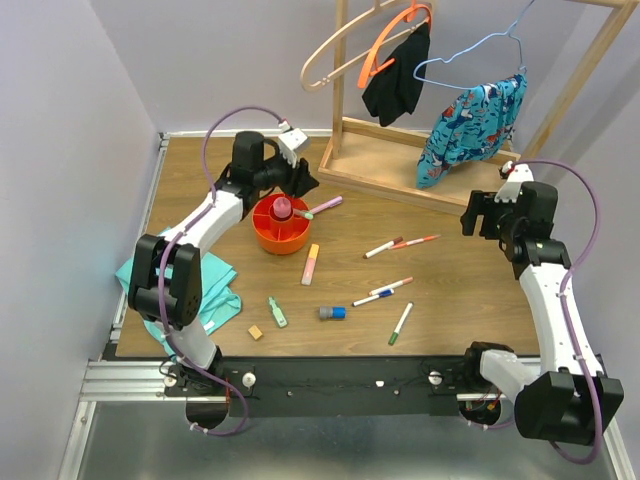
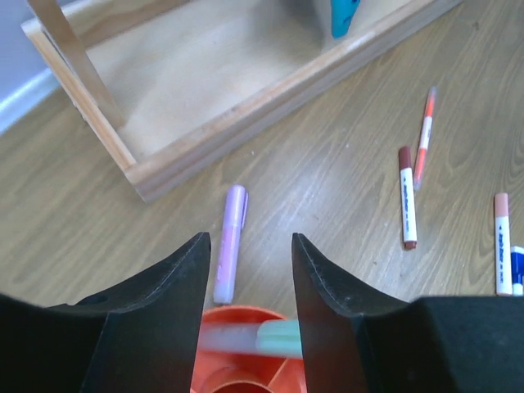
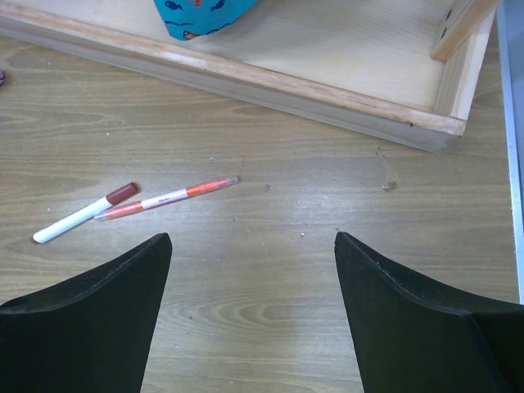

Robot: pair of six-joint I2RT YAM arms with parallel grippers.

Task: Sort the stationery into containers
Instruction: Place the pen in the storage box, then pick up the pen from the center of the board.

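Note:
The orange organiser (image 1: 266, 237) stands left of centre, with a pink tube (image 1: 283, 207) upright in its central cup. My left gripper (image 1: 302, 183) hovers over its far rim, jaws open (image 2: 250, 237). A blurred white marker with a green cap (image 2: 270, 337) lies across below the fingers, over the organiser (image 2: 286, 381). A lilac highlighter (image 2: 230, 242) lies just beyond. Markers (image 1: 383, 247), (image 1: 415, 241), (image 1: 381, 292), (image 1: 401, 322), a pink-yellow highlighter (image 1: 311, 263), a green highlighter (image 1: 277, 311), a blue-grey piece (image 1: 333, 313) and a tan cube (image 1: 256, 332) lie on the table. My right gripper (image 1: 478, 215) is open and empty (image 3: 252, 236).
The wooden clothes rack base (image 1: 400, 165) with hangers and clothes stands at the back, close behind both grippers (image 3: 246, 74). A teal cloth (image 1: 215, 290) lies at the front left. A brown-capped marker (image 3: 82, 214) and an orange marker (image 3: 168, 196) lie left of the right gripper.

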